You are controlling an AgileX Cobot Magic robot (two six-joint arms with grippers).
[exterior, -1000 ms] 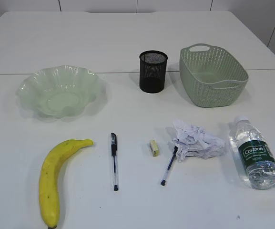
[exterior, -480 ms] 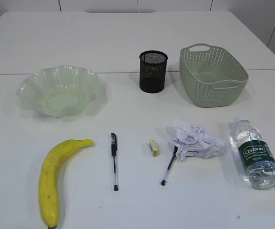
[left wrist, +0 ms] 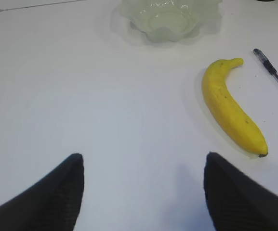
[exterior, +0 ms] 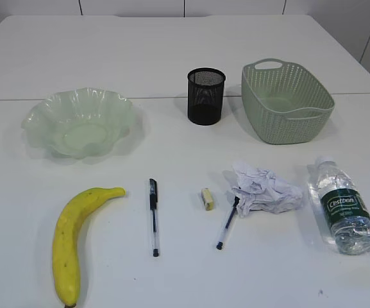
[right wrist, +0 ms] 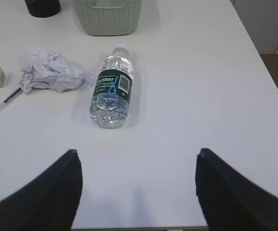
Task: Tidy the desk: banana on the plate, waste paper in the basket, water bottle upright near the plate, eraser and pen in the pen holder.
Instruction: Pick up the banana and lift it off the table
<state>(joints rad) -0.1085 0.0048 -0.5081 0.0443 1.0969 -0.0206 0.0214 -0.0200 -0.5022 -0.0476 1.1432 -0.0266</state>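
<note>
big white surface [exterior: 185, 58] carrying everything, nothing tidied yet. sage-green basket [exterior: 286, 110] at the far right, sitting empty, light and rigid. ruffled pale green plate [exterior: 79, 122] at the far left, bare, likely brittle at the rim. long yellow banana [exterior: 69, 240] lying near left, stem tip pointing toward the plate; probably soft-skinned and bruisable, best taken across the thick middle with a gentle squeeze. water bottle [exterior: 342, 208] down on its side at the right edge, cap toward the basket; looks full, so weighty, smooth and apt to roll, best grabbed at the labelled waist. waste paper [exterior: 265, 189] crumpled just left of the bottle, feather-light and squashy, any pinch on the bulk should do. black mesh pen holder [exterior: 206, 96] standing upright left of the basket. two pens: one pen [exterior: 153, 217] lying clear, second pen [exterior: 227, 224] with its top touching the paper; thin, hard, slippery, pinch mid-barrel. tiny eraser [exterior: 207, 198] between them, low and easy to miss. left tool [left wrist: 143, 166] spread wide, holding nothing, hovering near the banana. right tool [right wrist: 136, 161] likewise spread wide, empty, above bare surface short of the bottle.
</note>
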